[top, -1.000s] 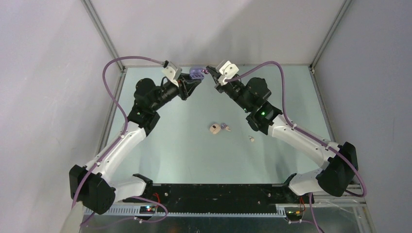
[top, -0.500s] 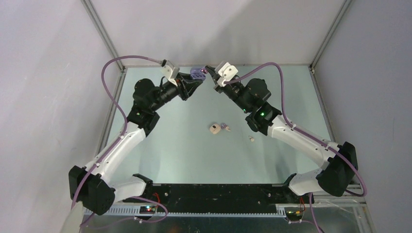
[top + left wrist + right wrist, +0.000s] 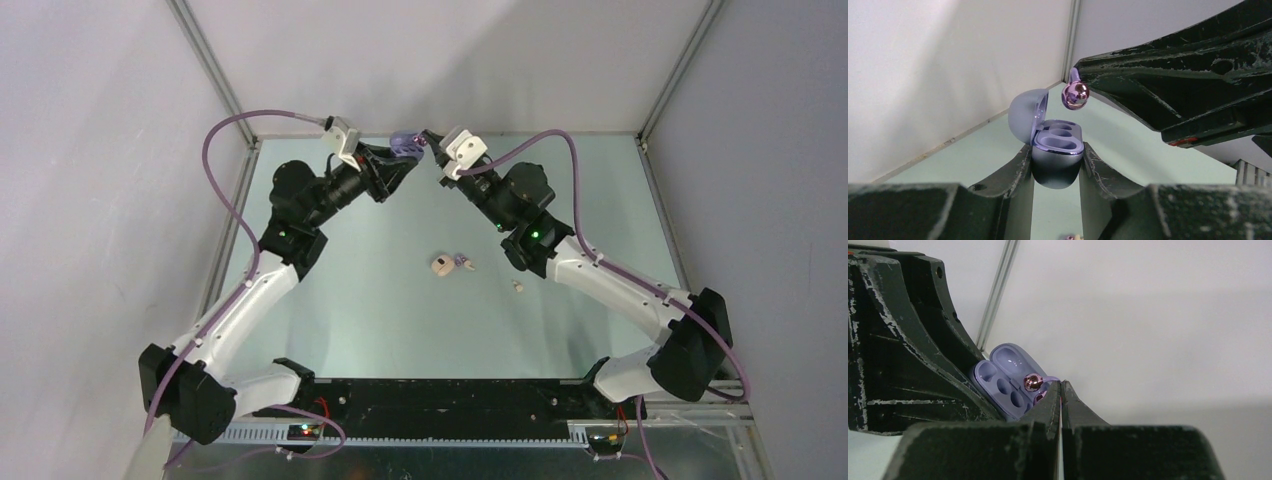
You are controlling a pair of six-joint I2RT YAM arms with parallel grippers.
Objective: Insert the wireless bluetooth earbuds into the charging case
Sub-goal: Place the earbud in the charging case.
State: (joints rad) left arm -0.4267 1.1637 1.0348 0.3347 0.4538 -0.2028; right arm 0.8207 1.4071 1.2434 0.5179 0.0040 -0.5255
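Note:
A lavender charging case [image 3: 1060, 139] with its lid [image 3: 1024, 116] swung open is held up in the air, and my left gripper [image 3: 1056, 149] is shut on its lower shell. Both its sockets show empty. My right gripper [image 3: 1060, 385] is shut on the thin stem of a shiny purple earbud [image 3: 1075, 95]. That bud hangs a small gap above the case's open top. From above, the case [image 3: 403, 146] and the two grippers, left [image 3: 395, 160] and right [image 3: 430, 143], meet over the table's far edge. In the right wrist view the earbud [image 3: 1032, 382] sits in front of the case [image 3: 998, 380].
On the green table [image 3: 360, 290] lie a beige piece [image 3: 441, 265], a small purple bud [image 3: 463, 262] beside it and a tiny white bud [image 3: 518, 287] further right. White walls and a metal corner post [image 3: 1073, 45] stand close behind the grippers.
The left gripper has moved slightly up; the right one has barely moved. The earbud now sits nearer the open case. Both grips are unchanged.

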